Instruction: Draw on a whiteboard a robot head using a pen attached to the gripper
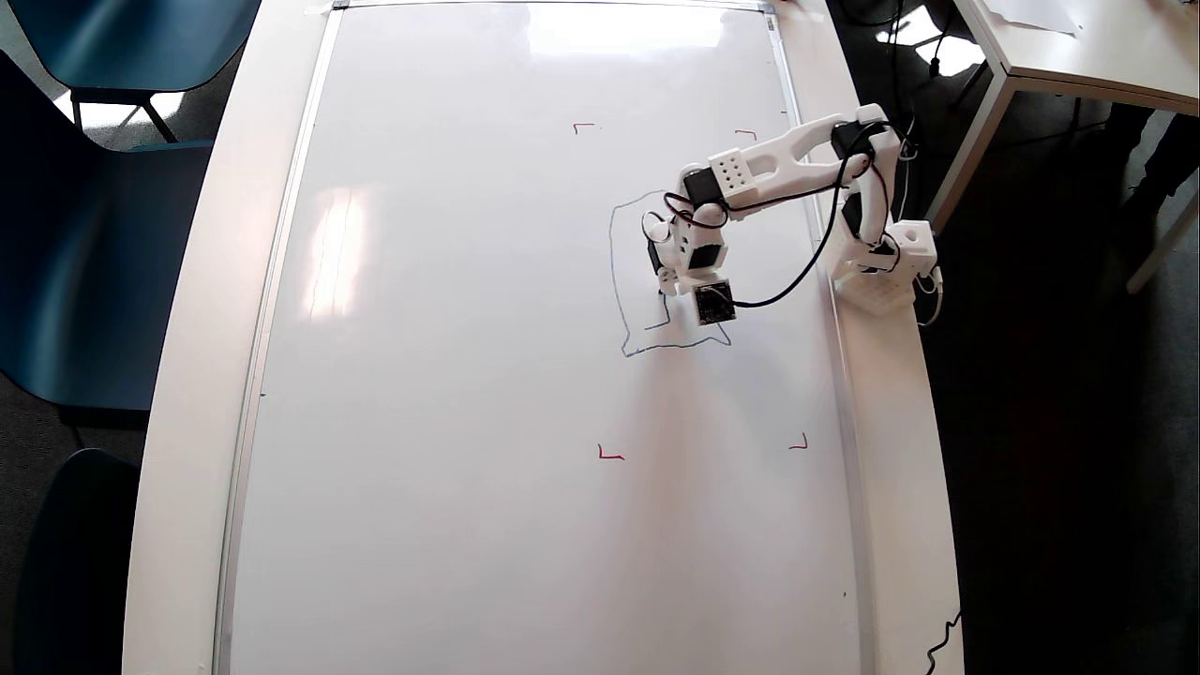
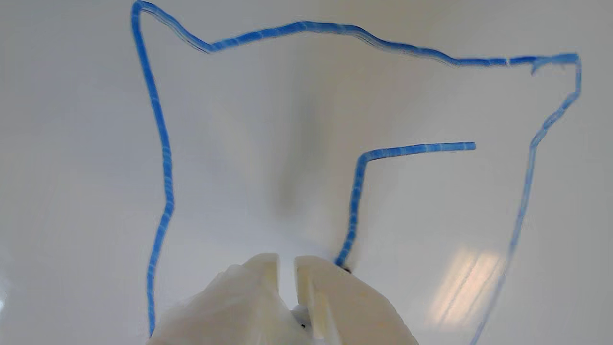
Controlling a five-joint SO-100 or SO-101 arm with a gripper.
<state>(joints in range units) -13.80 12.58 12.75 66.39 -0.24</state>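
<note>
With its jaws nearly closed, nothing visibly between them, the white plastic claw gripper (image 2: 286,261) should keep the small dark pen tip (image 2: 346,270), at its 3 o'clock, pressed evenly on the glossy white whiteboard (image 2: 86,143) to finish the inner square of the thin blue robot head drawing (image 2: 165,158).

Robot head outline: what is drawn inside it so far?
In the wrist view, the robot head encloses one blue L-shaped stroke ending at the gripper. The gripper hides anything drawn beneath it.

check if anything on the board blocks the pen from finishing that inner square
Nothing visible does. In the wrist view the whiteboard around the half-drawn inner square of the robot head is bare, and only the gripper sits at the line's end. The pen itself is mostly hidden.
</note>
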